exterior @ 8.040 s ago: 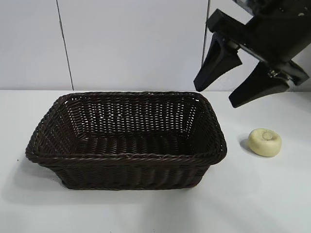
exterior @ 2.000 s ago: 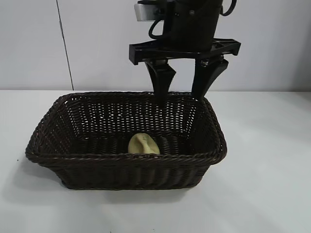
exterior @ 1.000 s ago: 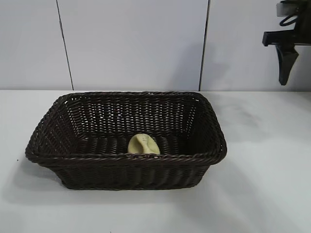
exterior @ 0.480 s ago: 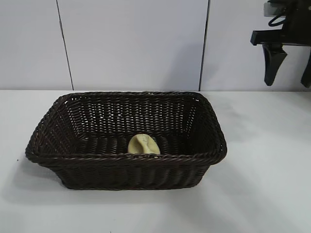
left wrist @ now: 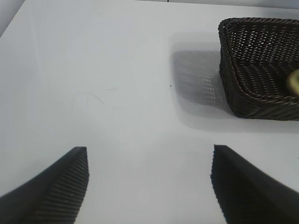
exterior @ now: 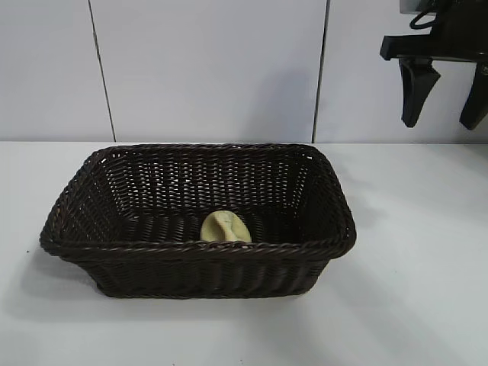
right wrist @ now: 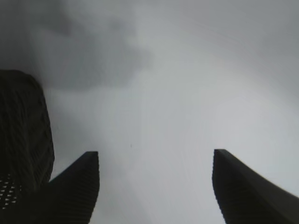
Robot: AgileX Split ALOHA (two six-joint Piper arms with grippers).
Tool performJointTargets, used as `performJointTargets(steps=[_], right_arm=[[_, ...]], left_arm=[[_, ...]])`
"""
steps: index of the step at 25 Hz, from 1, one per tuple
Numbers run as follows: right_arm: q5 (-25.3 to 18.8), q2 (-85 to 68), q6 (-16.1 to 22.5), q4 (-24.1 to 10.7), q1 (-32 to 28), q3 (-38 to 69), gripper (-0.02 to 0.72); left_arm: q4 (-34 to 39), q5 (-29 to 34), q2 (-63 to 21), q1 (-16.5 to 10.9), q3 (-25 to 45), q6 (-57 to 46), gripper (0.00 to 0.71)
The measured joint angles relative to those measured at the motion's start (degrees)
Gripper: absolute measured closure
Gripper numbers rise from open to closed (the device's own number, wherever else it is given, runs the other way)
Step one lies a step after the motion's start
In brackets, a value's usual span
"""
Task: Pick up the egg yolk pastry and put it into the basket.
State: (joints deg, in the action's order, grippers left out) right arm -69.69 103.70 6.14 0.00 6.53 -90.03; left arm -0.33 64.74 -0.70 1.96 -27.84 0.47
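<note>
The egg yolk pastry (exterior: 226, 227) is lying in the basket (exterior: 198, 248); the right gripper (exterior: 444, 103) is hanging released, probably empty; the left gripper (left wrist: 149, 186) is spread. No writing is readable.

egg yolk pastry (exterior: 226, 227) lies in basket (exterior: 197, 248); right tool (exterior: 446, 113) open, high beside it.

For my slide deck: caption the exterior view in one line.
Egg yolk pastry lies inside the wicker basket while the right gripper, jaws open and empty, hangs at upper right.

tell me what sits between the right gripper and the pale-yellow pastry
Exterior view: only the dark wicker basket's right wall separates right gripper from pale-yellow round pastry.
</note>
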Motion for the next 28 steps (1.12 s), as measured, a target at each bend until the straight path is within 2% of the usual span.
performJointTargets(steps=[7, 13, 22, 28], right_arm=[[0.0, -12.85, -0.23, -1.42, 0.0, 13.42, 0.208], [0.17, -26.61, -0.23, -1.86, 0.0, 29.28, 0.208], [8.1, -50.14, -0.23, -1.86, 0.0, 53.61, 0.208], [9.5, -63.67, -1.09, -1.86, 0.0, 62.67, 0.208]], left_arm=[[0.0, 0.0, 0.0, 0.0, 0.0, 0.0, 0.175], [0.0, 0.0, 0.0, 0.0, 0.0, 0.0, 0.175], [0.0, 0.0, 0.0, 0.0, 0.0, 0.0, 0.175], [0.0, 0.0, 0.0, 0.0, 0.0, 0.0, 0.175]])
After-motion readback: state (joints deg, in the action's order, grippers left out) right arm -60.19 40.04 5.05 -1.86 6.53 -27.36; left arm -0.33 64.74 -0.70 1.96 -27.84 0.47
